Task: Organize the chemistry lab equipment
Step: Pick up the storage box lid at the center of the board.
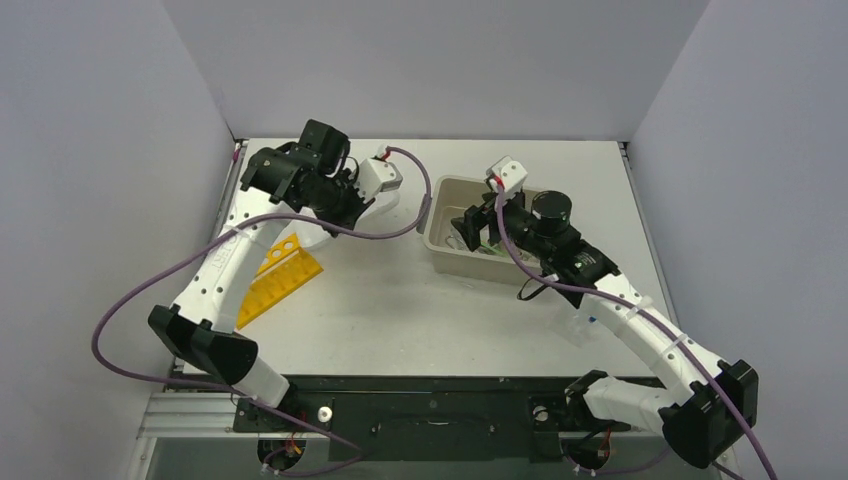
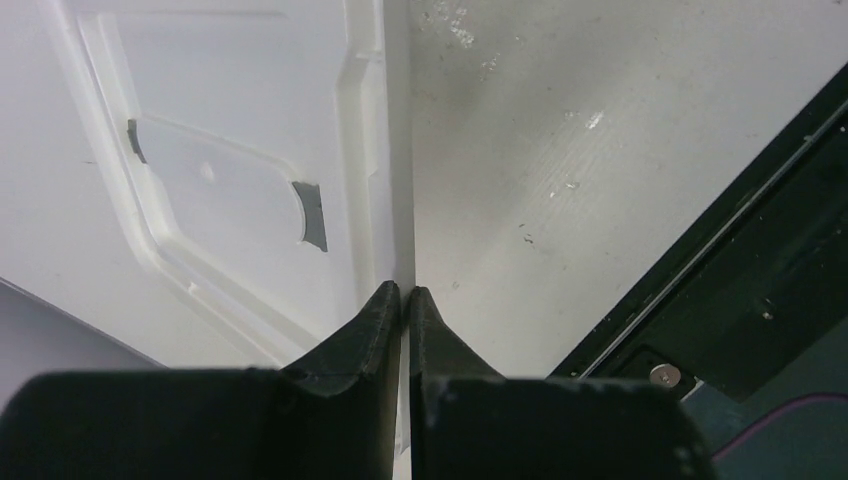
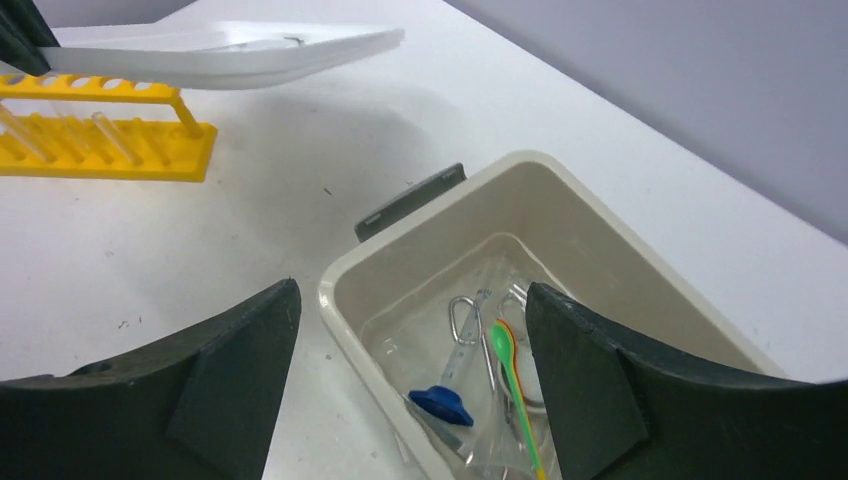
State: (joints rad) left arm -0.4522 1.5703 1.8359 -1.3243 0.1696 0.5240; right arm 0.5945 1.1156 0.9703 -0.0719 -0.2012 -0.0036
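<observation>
Right gripper [image 3: 410, 300] hangs wide open, holding nothing, over the left end of the beige rectangular plastic tub [image 3: 600, 215]. Directly below, inside the tub, lie the green plastic spatula [image 3: 503, 345], bent metal tongs [image 3: 462, 318] and a blue cap [image 3: 441, 404]. The spatula's long axis runs roughly left-right, bowl end leftward, crossing the jaws' closing line. Left gripper [image 2: 403, 295] is clamped on the flat white plastic lid [image 2: 230, 150], left of the tub, so the right arm is nearer.

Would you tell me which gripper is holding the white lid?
The left gripper, shut on the lid by its edge; the right gripper hangs open over the tub.
</observation>
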